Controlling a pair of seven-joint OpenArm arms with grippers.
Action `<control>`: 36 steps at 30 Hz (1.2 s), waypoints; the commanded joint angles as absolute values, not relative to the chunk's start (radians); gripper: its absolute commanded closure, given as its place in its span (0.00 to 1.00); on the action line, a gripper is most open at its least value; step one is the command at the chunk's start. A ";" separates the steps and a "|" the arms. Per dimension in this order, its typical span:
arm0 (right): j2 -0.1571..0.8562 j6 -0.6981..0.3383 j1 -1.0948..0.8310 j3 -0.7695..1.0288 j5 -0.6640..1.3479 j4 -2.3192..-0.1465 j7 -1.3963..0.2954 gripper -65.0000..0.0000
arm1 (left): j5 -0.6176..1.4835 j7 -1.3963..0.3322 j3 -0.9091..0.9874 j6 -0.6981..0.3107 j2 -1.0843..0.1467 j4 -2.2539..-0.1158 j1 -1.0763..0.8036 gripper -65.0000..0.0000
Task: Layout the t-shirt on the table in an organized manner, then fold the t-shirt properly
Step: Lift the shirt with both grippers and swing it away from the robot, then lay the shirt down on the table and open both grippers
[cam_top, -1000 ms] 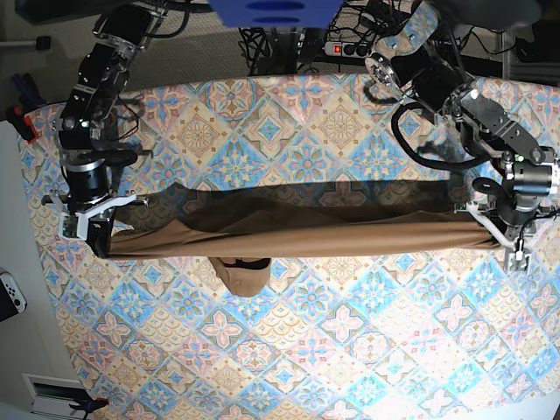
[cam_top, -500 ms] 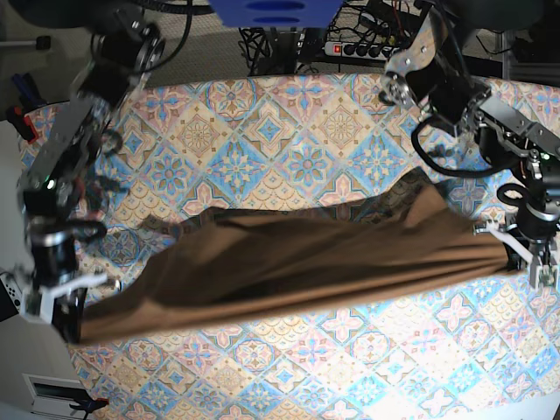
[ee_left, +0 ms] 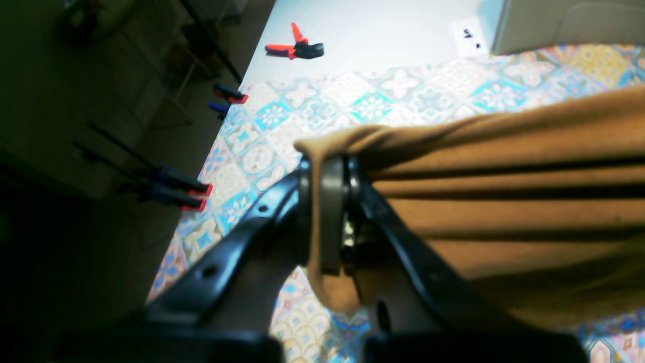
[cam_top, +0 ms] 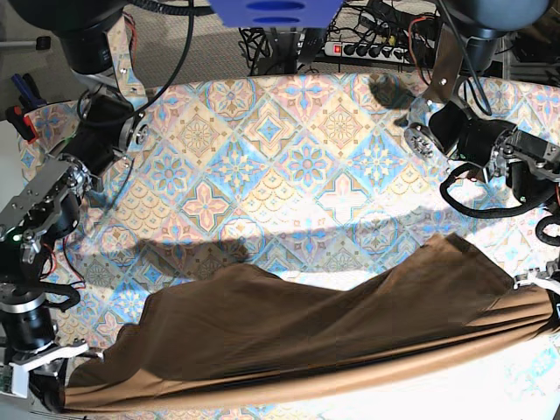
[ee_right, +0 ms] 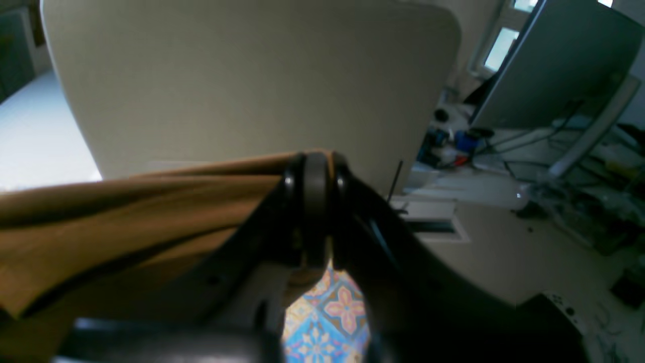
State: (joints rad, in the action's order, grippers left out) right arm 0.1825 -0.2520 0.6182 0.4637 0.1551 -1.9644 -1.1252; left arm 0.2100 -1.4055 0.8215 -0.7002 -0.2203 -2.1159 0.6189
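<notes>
The tan-brown t-shirt (cam_top: 297,337) hangs stretched between my two grippers, over the near part of the patterned table (cam_top: 289,157). My right gripper (cam_top: 54,389), at the base view's lower left, is shut on one end of the shirt; in the right wrist view its jaws (ee_right: 312,217) pinch the cloth (ee_right: 126,227). My left gripper (cam_top: 547,296), at the far right edge, is shut on the other end; in the left wrist view (ee_left: 327,212) the cloth (ee_left: 504,201) runs off taut with long folds. No sleeves or tag show.
Red clamps (cam_top: 22,122) grip the table's left edge, and more clamps (ee_left: 176,189) show in the left wrist view. Red pliers (ee_left: 295,49) lie on a white surface past the table. A power strip (cam_top: 359,48) and cables lie behind the table. A beige panel (ee_right: 252,91) stands beyond my right gripper.
Both grippers have moved toward the table's near edge, carrying the shirt with them. The shirt now spreads wider and lower in the base view, uncovering the middle of the table.
</notes>
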 commanded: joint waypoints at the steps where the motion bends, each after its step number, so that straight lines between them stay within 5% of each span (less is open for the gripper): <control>1: 0.194 -0.240 0.638 0.470 0.137 -1.979 -1.093 1.00 | 0.196 -1.396 0.822 -0.698 -0.248 -2.127 0.618 1.00; 11: 0.153 -0.237 0.384 0.515 0.139 -1.979 -0.849 1.00 | 0.196 -1.396 0.826 -0.698 -0.245 -2.127 0.371 1.00; 21: 0.018 -0.237 0.199 0.578 0.137 -1.980 -0.196 1.00 | 0.196 -1.396 0.828 -0.698 -0.231 -2.127 0.352 1.00; 28: 0.035 -0.237 0.303 0.524 0.136 -1.980 -0.355 1.00 | 0.196 -1.396 0.822 -0.698 -0.229 -2.127 0.545 1.00; 36: 0.113 -0.237 0.610 0.512 0.136 -1.980 -0.961 1.00 | 0.188 -1.396 0.760 -0.698 -0.231 -2.127 0.659 1.00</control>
State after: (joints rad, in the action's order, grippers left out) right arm 0.1036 -0.2462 0.5846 0.5095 0.1448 -1.9648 -1.0115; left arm 0.2024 -1.4055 0.7601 -0.7002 -0.2150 -2.1159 0.6369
